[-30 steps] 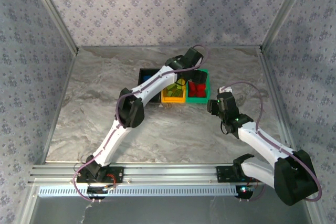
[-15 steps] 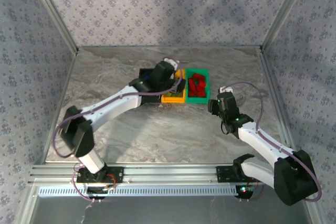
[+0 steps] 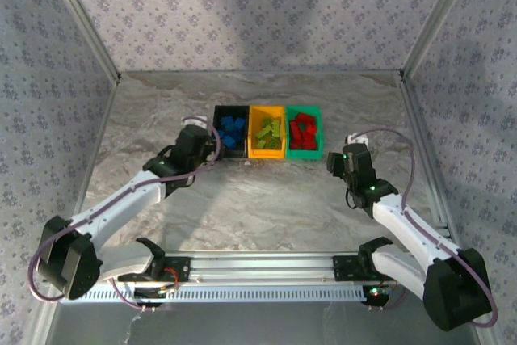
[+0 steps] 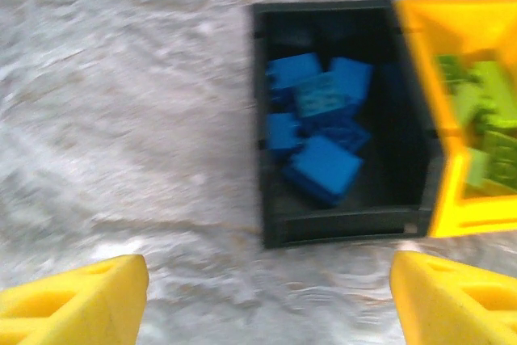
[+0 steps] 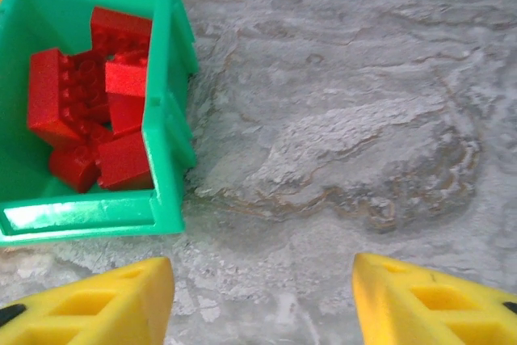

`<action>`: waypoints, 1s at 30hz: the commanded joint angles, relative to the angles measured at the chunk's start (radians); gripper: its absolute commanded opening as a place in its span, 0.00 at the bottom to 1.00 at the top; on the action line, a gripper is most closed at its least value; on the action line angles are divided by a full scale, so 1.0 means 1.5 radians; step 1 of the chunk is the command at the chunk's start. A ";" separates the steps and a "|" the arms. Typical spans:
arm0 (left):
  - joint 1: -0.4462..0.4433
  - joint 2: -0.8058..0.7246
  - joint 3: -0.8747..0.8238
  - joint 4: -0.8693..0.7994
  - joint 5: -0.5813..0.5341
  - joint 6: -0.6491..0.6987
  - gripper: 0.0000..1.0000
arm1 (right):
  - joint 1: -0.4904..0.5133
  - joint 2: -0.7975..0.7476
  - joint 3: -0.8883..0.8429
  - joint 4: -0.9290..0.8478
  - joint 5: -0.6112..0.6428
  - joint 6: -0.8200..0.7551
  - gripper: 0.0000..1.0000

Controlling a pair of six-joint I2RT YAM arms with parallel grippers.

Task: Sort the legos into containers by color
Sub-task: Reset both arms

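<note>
Two wrist views differ: left gripper [image 4: 268, 282], spread empty, faces blue legos [image 4: 319, 131]; right gripper [image 5: 262, 280], likewise, red legos [image 5: 93, 107]

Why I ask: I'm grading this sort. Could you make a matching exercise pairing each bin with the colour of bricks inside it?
Column one:
1. black bin
2. orange-yellow bin
3. green bin

Column two:
A. red bricks
B. blue bricks
C. lime green bricks

Pairs: 1-B, 2-C, 3-A.
</note>
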 commanded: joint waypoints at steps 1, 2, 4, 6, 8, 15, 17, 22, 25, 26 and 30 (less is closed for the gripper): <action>0.061 -0.038 -0.042 -0.001 -0.002 -0.027 0.82 | -0.020 -0.048 0.044 -0.049 0.031 -0.005 0.71; 0.082 -0.046 -0.055 0.002 0.004 -0.030 0.85 | -0.029 -0.062 0.052 -0.057 0.033 -0.003 0.74; 0.121 -0.055 -0.072 0.004 0.011 -0.034 0.87 | -0.046 -0.082 0.066 -0.071 0.037 0.005 0.87; 0.153 -0.056 -0.081 0.006 0.015 -0.034 0.93 | -0.062 -0.095 0.078 -0.080 0.046 0.017 0.98; 0.186 -0.050 -0.081 0.002 0.014 -0.035 1.00 | -0.079 -0.100 0.083 -0.067 0.052 0.015 1.00; 0.269 -0.044 -0.085 0.014 0.029 -0.011 1.00 | -0.107 -0.074 0.075 -0.025 0.189 0.024 1.00; 0.285 -0.061 -0.108 0.059 0.053 0.039 1.00 | -0.120 -0.057 0.074 -0.031 0.251 0.071 0.99; 0.296 -0.113 -0.211 0.210 0.007 0.104 1.00 | -0.182 -0.011 0.041 0.021 0.182 0.011 1.00; 0.307 -0.137 -0.253 0.279 0.019 0.149 1.00 | -0.190 0.012 0.021 0.051 0.163 -0.013 1.00; 0.310 -0.141 -0.272 0.314 0.023 0.160 1.00 | -0.189 0.017 0.016 0.059 0.154 -0.024 1.00; 0.332 -0.142 -0.320 0.411 0.041 0.156 1.00 | -0.190 0.024 -0.008 0.113 0.069 -0.104 1.00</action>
